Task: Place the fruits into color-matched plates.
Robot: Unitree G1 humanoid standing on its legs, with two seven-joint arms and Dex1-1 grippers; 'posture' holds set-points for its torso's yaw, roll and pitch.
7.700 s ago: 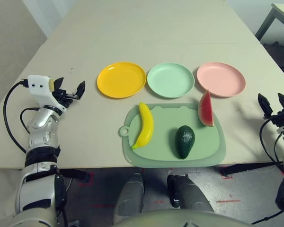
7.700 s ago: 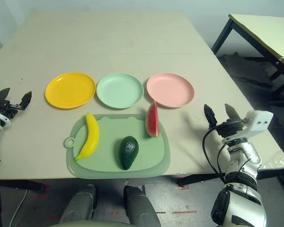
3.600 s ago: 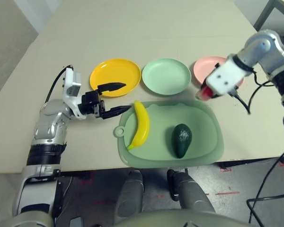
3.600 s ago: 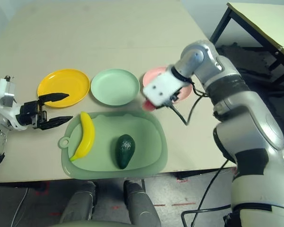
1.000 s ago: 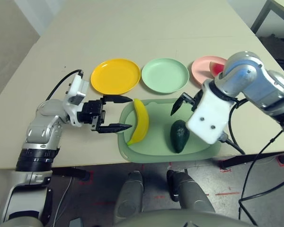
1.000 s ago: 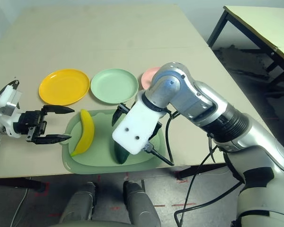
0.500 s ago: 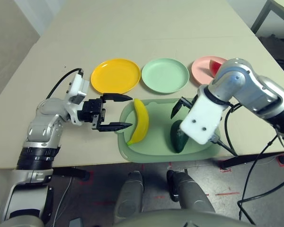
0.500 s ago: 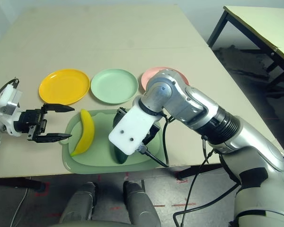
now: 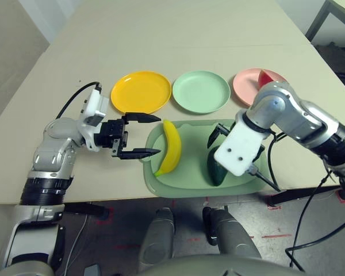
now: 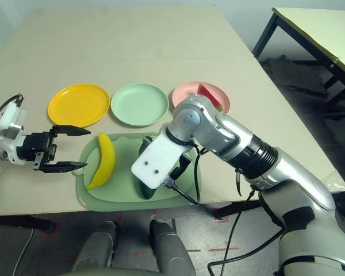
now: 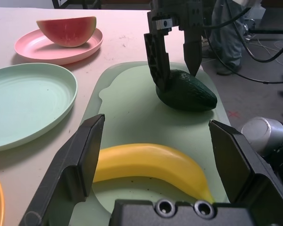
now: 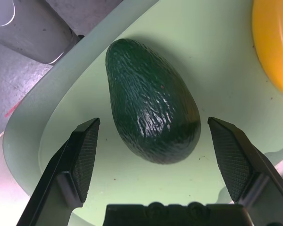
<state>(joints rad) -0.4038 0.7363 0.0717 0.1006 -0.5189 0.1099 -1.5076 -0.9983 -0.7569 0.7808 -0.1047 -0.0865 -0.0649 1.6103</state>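
- Right pincer [image 12: 153,155] has dropped from just above the avocado [image 12: 151,120] to straddling it; jaws wide, one finger each side of the fruit, no contact seen yet
- Watermelon [image 9: 268,77], which sat on the cutting mat [image 9: 190,155] earlier, now lies in the pink plate [image 9: 244,86], so one of three fruits looks done
- Judgement: the avocado grab is the step in hand, with the closing squeeze still to come; its target, the green plate [image 9: 200,92], sits just past the mat
- Left pincer [image 9: 139,135] has barely moved over the last second; it hangs wide open off the mat's left edge, holding nothing, aimed at the banana [image 9: 169,148]
- Banana still lies on the mat's left half and the avocado on its right half; the yellow plate [image 9: 141,92] holds nothing
- All of it sits on the desk [image 9: 178,34]
- Head views: the right wrist body covers most of the avocado, so finger placement cannot be read from there
- Right wrist view: shows both fingers flanking the avocado's blunt end, with mat visible in the gaps on either side
- Left wrist view: gives the side-on look, with the right pincer's fingers coming down around the avocado's top and the watermelon resting rind-down in the pink plate behind; the banana lies between the left fingers [image 11: 73,174], near but untouched
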